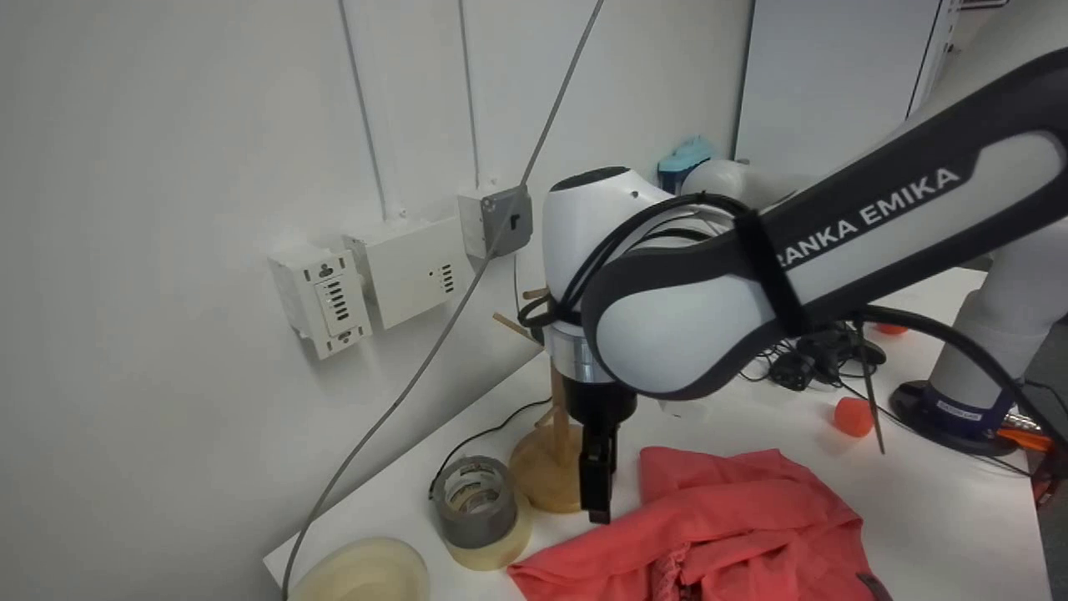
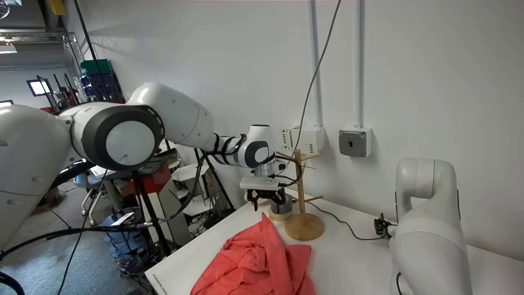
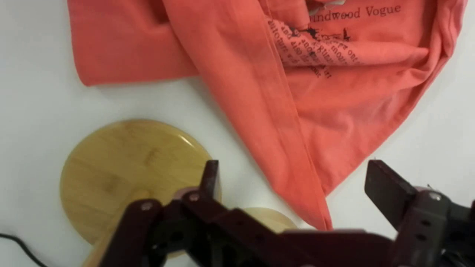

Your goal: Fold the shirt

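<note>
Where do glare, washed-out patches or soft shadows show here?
Wrist view: a small glint on the rim of the wooden base, soft shadow along the edge of the shirt; in an exterior view, a bright pane near the left edge, washed out.

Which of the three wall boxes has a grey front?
The rightmost wall box in both exterior views; the narrow slotted box and long slotted box to its left have white fronts.

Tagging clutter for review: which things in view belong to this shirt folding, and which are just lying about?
Job:
coral-red shirt
claw, open

Lying about:
wooden peg stand
stacked tape rolls
pale round item
small red objects
black cabled gear
</note>
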You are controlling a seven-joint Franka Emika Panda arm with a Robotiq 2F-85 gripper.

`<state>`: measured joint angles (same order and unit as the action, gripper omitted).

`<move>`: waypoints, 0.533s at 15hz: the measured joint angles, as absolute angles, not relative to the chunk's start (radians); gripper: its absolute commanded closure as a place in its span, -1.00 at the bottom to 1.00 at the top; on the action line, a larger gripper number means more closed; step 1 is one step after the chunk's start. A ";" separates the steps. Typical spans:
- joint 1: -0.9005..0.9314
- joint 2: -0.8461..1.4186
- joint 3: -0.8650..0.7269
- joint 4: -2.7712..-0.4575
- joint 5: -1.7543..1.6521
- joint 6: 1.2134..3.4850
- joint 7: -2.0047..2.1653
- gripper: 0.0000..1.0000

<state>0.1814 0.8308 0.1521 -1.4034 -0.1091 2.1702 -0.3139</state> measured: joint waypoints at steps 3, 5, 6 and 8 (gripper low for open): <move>0.179 0.859 0.167 -1.361 -0.109 2.169 -0.363 -1.00; 0.178 0.864 0.168 -1.354 -0.109 2.169 -0.368 -1.00; 0.178 0.865 0.168 -1.355 -0.109 2.169 -0.366 -1.00; 0.180 0.867 0.170 -1.359 -0.109 2.169 -0.367 -1.00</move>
<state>0.1801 0.8665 0.1703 -1.3589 -0.1090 2.1693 -0.3675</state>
